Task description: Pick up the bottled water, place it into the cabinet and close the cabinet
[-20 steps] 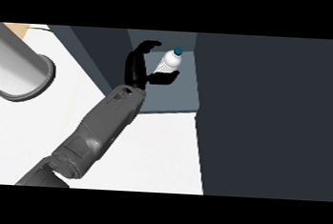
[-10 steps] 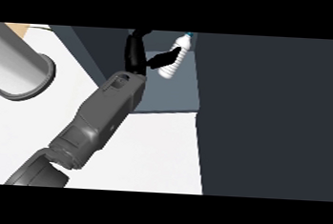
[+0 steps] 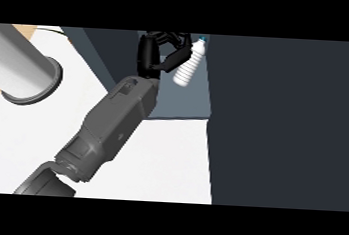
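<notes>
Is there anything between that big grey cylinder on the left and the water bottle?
Yes. In the head view, the hand and its grey forearm lie between the cylinder and the bottle, fingers curled beside the bottle.

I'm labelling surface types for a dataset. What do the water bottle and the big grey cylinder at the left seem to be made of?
The water bottle, beside the hand, looks like pale, ribbed plastic: ridges run across its body and a bluish cap shows at its top. The grey cylinder looks like smooth metal with a satin sheen and a flared rim, though painted plastic cannot be ruled out.
</notes>
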